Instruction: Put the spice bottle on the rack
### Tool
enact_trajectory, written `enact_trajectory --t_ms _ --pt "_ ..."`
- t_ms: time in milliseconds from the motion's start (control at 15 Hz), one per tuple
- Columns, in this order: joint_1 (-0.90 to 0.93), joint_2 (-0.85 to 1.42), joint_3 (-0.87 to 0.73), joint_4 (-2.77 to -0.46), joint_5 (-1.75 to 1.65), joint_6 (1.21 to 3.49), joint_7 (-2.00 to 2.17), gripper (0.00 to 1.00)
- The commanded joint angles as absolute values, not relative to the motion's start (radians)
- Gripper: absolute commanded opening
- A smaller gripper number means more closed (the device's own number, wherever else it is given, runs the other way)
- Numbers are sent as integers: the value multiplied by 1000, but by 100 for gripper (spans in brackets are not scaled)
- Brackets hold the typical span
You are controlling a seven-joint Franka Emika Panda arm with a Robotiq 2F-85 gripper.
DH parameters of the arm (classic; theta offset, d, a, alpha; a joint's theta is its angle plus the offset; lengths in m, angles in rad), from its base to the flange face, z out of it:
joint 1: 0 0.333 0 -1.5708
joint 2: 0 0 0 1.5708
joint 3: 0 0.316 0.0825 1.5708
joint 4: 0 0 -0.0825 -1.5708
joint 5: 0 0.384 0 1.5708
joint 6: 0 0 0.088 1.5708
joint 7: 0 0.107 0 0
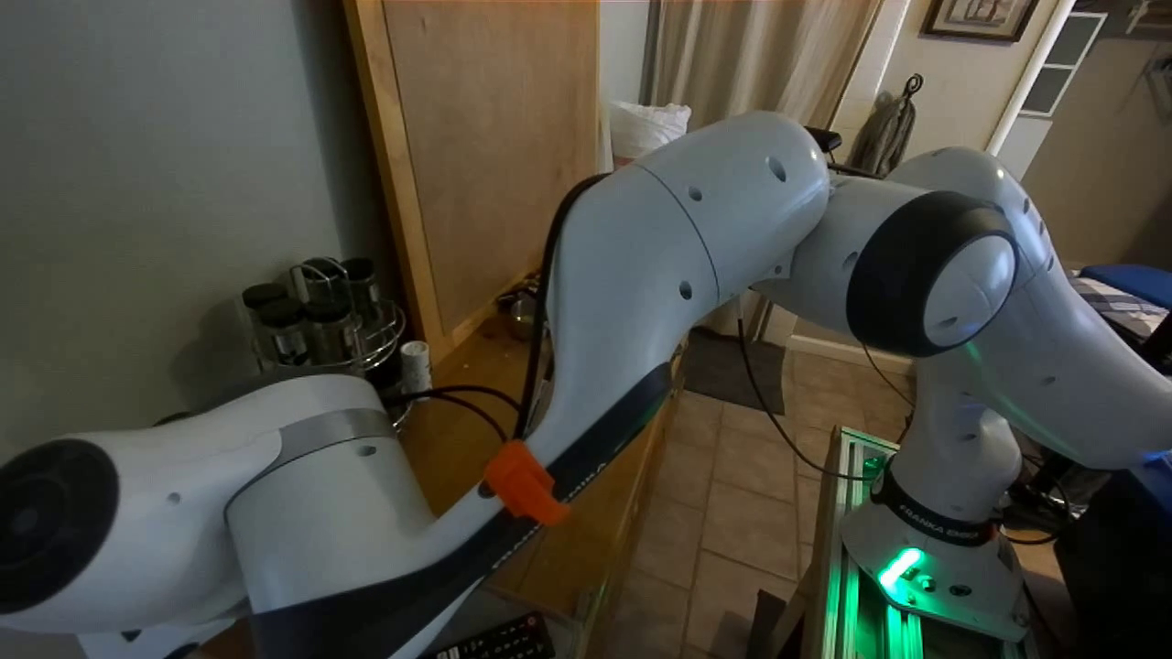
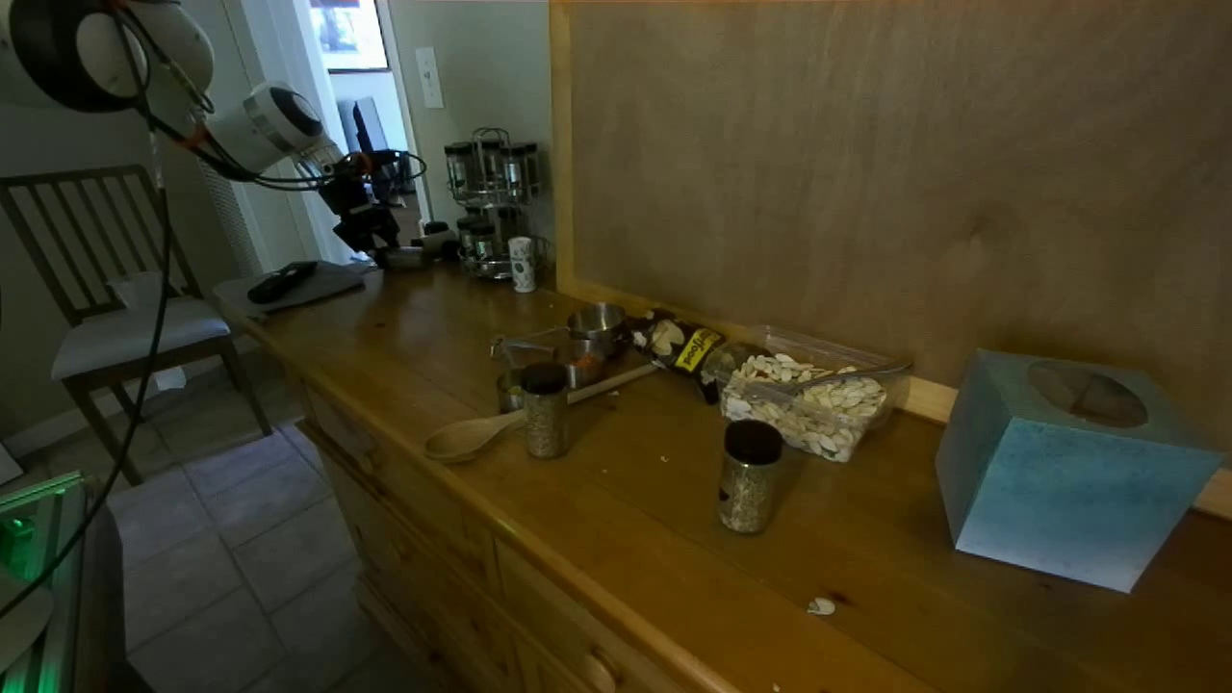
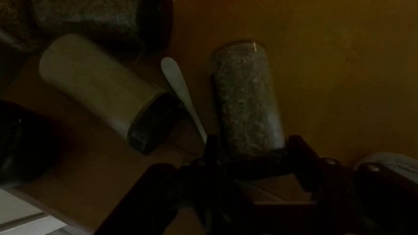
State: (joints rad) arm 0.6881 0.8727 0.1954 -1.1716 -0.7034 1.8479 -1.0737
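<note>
Spice bottle [image 3: 248, 98], clear-sided and full of flecked grey-brown bits (its lid [image 3: 254, 165] dark), is between the hand's closing fingers, not yet gripped.

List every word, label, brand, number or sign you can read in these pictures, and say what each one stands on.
"FRANKA EMIKA": on the black band around the robot's base.
"food": on the yellow label of the dark package, its first letters blurred.
Too small or blurred: lettering along the forearm, marks on the remote control, any print on the jars in the rack.
</note>
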Motion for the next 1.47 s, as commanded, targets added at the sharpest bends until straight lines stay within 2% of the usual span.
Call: enact_trajectory --t_ms 0,800,1067,1400 --pt "690 877 187 -1142 -706 1816 -1096 26" --pt "550 608 285 -1242 -293 1690 -909 25" --pt "483 490 318 -1339 -118 1764 -844 25" --pt "403 319 347 -1568 116 1984 -808 25"
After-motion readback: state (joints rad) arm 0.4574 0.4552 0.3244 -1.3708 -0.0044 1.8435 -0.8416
